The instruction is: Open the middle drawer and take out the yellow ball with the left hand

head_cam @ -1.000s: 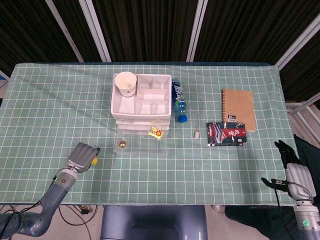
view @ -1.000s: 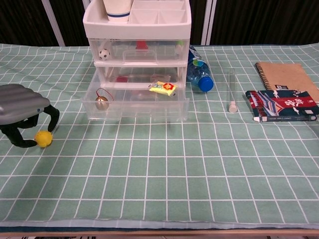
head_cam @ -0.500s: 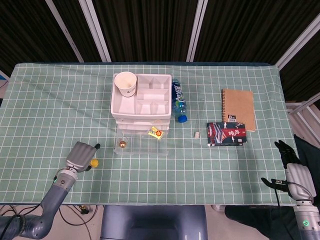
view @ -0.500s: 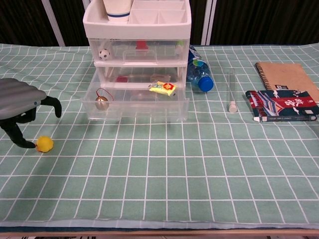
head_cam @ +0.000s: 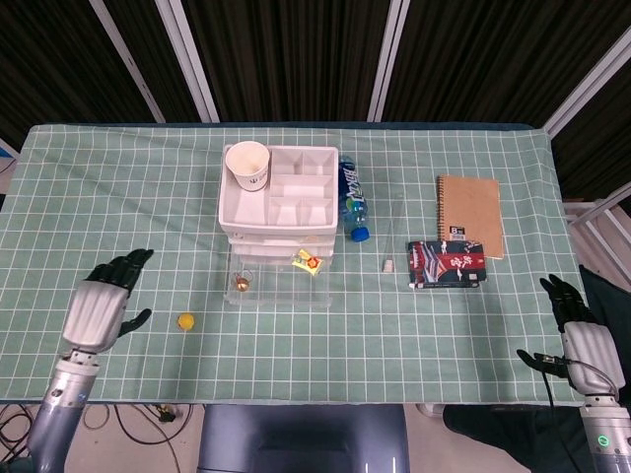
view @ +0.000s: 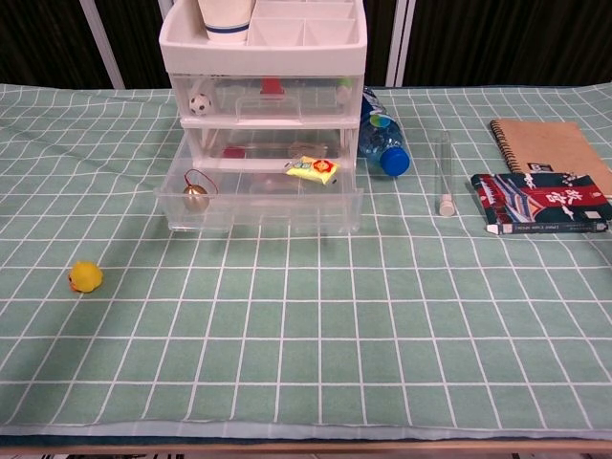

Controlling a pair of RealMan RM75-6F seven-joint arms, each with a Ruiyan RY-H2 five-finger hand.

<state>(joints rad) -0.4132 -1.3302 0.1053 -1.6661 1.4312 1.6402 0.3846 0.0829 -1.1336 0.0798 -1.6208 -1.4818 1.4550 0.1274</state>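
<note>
The yellow ball [head_cam: 185,321] [view: 85,277] lies alone on the green checked cloth, left of the drawer unit's front. The white drawer unit [head_cam: 278,196] [view: 263,38] has a clear drawer [head_cam: 278,281] [view: 260,201] pulled out toward me, holding a small bell and a yellow packet. My left hand [head_cam: 100,307] hovers left of the ball, fingers spread, holding nothing; the chest view does not show it. My right hand [head_cam: 579,333] stays at the table's front right corner, fingers apart and empty.
A paper cup [head_cam: 247,164] stands on the unit's top tray. A blue bottle [head_cam: 352,199] lies right of the unit, then a clear tube [head_cam: 390,241], a dark box [head_cam: 448,263] and a brown notebook [head_cam: 470,214].
My left hand let go of the yellow ball, lifted off it and drew back to the left, leaving the chest view. The ball stays on the cloth.
</note>
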